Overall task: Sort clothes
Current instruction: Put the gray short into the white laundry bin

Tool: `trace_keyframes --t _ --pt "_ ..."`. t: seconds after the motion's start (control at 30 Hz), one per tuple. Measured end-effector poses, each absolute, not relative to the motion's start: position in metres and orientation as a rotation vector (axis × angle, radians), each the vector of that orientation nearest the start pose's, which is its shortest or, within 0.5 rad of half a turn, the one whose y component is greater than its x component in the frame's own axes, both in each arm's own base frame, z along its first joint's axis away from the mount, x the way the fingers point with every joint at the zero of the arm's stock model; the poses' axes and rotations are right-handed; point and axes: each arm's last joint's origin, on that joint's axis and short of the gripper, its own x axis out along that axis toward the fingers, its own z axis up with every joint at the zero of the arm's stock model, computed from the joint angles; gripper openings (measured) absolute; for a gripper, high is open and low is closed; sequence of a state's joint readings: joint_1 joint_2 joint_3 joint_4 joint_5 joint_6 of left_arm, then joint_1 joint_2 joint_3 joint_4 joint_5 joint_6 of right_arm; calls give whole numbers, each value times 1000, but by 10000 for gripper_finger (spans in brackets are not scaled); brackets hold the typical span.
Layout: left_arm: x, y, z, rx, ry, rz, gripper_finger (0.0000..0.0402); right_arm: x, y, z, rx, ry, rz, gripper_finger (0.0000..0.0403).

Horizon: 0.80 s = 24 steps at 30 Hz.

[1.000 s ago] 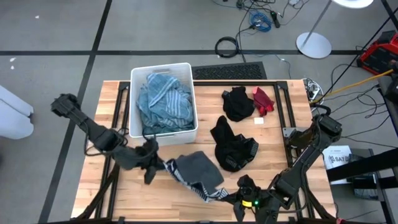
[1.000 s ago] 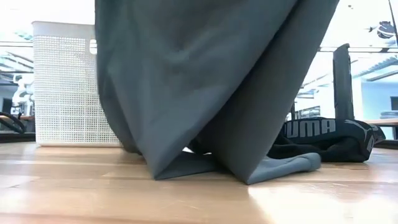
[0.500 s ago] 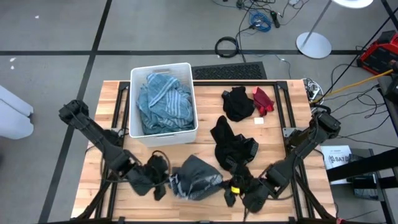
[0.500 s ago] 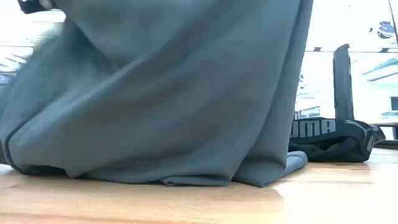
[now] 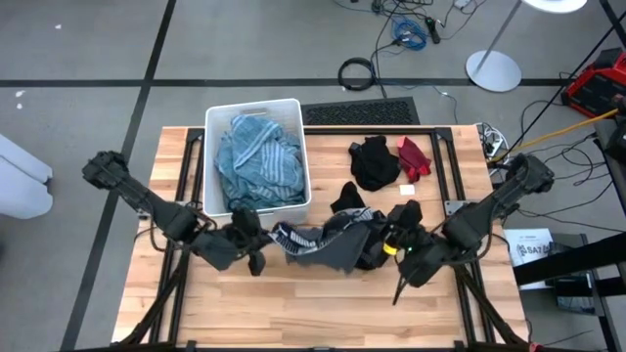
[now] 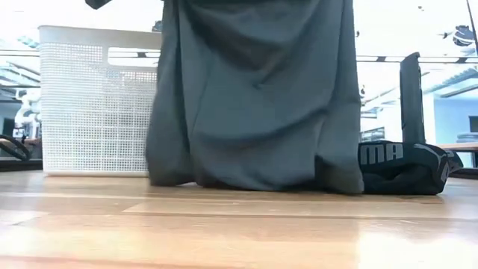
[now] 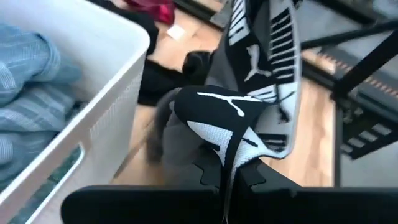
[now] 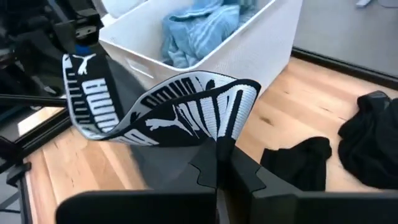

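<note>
Two end effectors share one dark grey garment [image 5: 328, 244]: left end effector [image 5: 256, 240] and right end effector [image 5: 391, 238] each clamped on its printed waistband, stretching it above the bench [image 5: 293, 303], probably to spread it. It hangs right of the white bin [image 5: 210, 156].
</note>
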<state>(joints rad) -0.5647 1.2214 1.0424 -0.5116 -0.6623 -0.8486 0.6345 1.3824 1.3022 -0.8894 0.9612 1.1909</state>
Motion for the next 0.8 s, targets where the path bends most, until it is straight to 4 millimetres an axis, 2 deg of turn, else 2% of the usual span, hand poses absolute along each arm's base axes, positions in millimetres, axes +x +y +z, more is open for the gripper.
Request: trace_keyframes --t 0.1,0.2,0.47,0.63,0.73,0.8 --pt "219 -125 311 -439 465 292 4 226 148 332 439 398 -591 0" --pt "219 -137 303 -439 496 272 4 227 167 320 492 442 -546 0" --pt "216 -184 257 -556 721 194 4 237 248 271 827 490 -396 0" --pt "212 -206 232 -705 874 191 4 239 289 248 1089 485 -315 0" --pt "212 -216 223 -745 909 190 4 241 300 235 1166 502 -318 0" --pt "215 -217 217 -753 922 199 4 247 297 225 1220 526 -371 0"
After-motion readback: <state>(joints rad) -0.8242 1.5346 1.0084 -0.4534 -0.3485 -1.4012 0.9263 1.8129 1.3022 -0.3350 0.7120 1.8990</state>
